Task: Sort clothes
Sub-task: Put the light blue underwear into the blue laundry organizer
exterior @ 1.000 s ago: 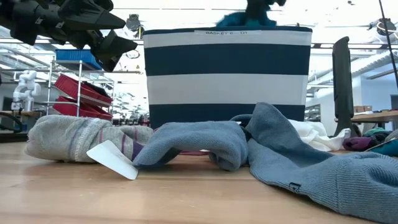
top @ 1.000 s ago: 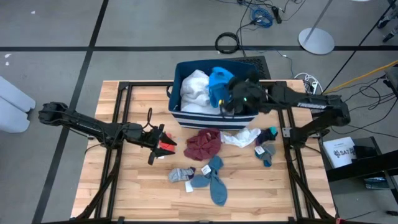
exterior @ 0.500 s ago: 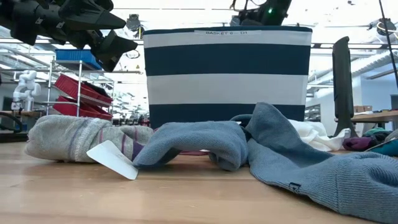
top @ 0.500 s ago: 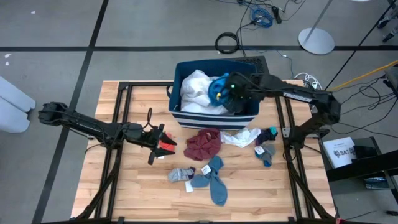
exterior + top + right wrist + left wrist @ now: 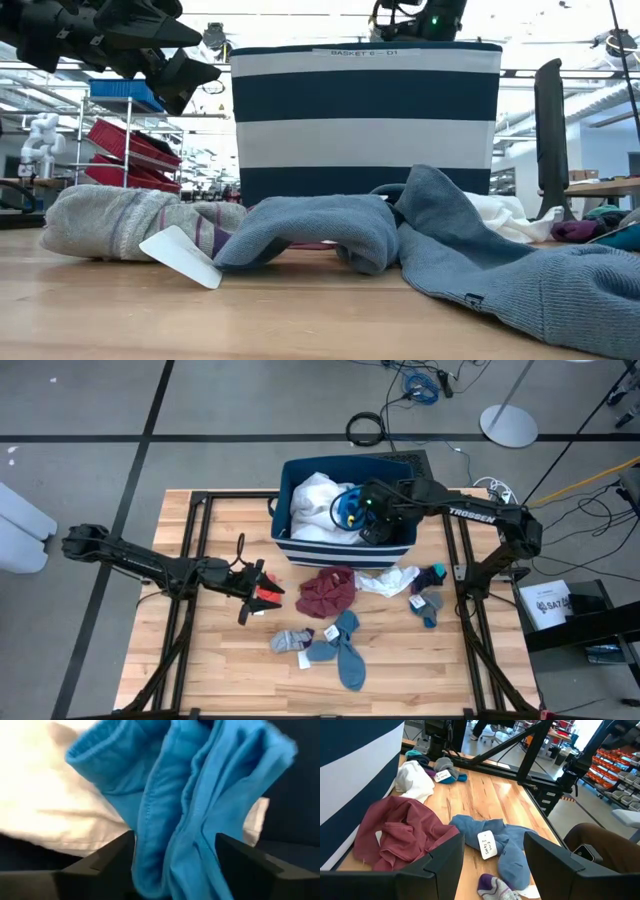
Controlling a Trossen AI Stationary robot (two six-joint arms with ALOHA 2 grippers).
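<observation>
A: What was found in the bin (image 5: pixel 300 550) at this point?

B: A large white garment (image 5: pixel 313 505) was seen filling its left half, at upper centre of the high view. A bright blue garment (image 5: pixel 349 507) lay beside it. The right gripper (image 5: pixel 372 512) was reached down into the bin over the blue piece. In the right wrist view the blue cloth (image 5: pixel 200 810) was seen bunched between the two spread fingers; whether it was pinched could not be told.

A: And what was left on the table (image 5: pixel 200 670)?

B: Most of the small items. A maroon piece (image 5: pixel 328 592) lay just below the bin, with a white cloth (image 5: pixel 388 580) to its right. Dark and teal socks (image 5: pixel 428 596) were noted at centre right. A pair of blue socks (image 5: pixel 342 648) and a grey striped sock (image 5: pixel 290 641) lay at lower centre.

A: The left arm?

B: The left gripper (image 5: pixel 258 592) was held at centre left, near the maroon piece. Its jaws were seen apart and empty in the wrist view.

A: Progress, then?

B: It was judged under way, with much sorting still to be done.
</observation>
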